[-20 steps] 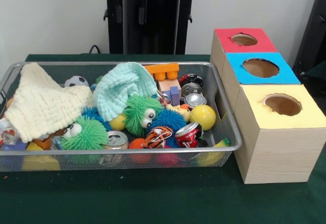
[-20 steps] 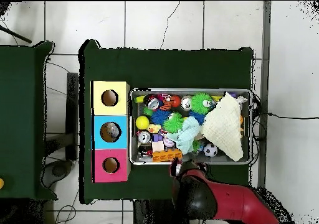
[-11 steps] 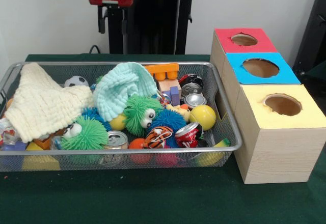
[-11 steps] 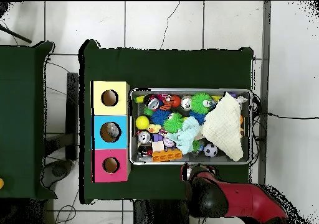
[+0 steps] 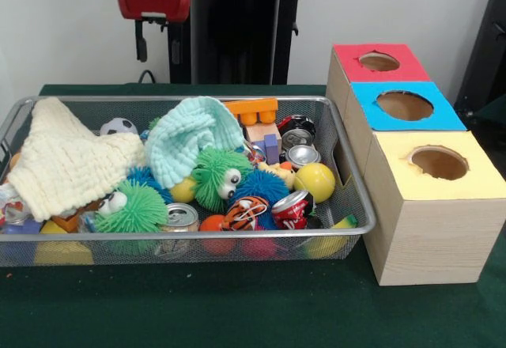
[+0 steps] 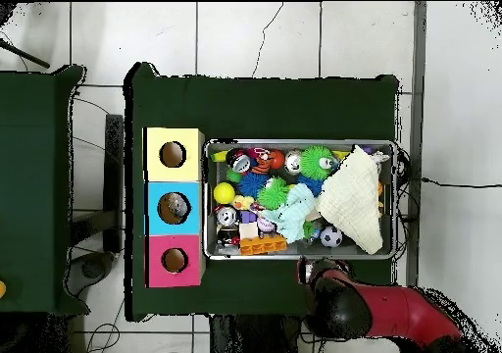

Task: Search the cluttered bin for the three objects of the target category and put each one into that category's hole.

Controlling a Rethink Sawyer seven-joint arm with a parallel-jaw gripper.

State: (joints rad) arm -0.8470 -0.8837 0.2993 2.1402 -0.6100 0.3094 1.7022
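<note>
The wire bin (image 5: 190, 236) (image 6: 299, 142) is heaped with toys. Among them are drink cans (image 5: 302, 156), a red can (image 5: 292, 206), a yellow ball (image 5: 315, 182) (image 6: 225, 193), green fuzzy toys (image 5: 217, 175), an orange block (image 5: 251, 111) and a soccer ball (image 5: 118, 126) (image 6: 331, 236). A cream cloth (image 5: 67, 162) (image 6: 355, 200) and a mint cloth (image 5: 190, 136) cover part of the pile. My gripper (image 5: 158, 51) (image 6: 312, 271) hangs open and empty, high behind the bin's far rim, outside the bin.
Beside the bin stand three wooden boxes in a row with round holes: red top (image 5: 379, 62) (image 6: 174, 260), blue top (image 5: 404, 105) (image 6: 174, 207), yellow top (image 5: 438, 162) (image 6: 174, 154). Something lies inside the blue hole in the overhead view. Green cloth covers the table (image 5: 237, 308).
The gripper has slid leftward in the front view along the bin's far side and come down a little. Nothing in the bin has moved.
</note>
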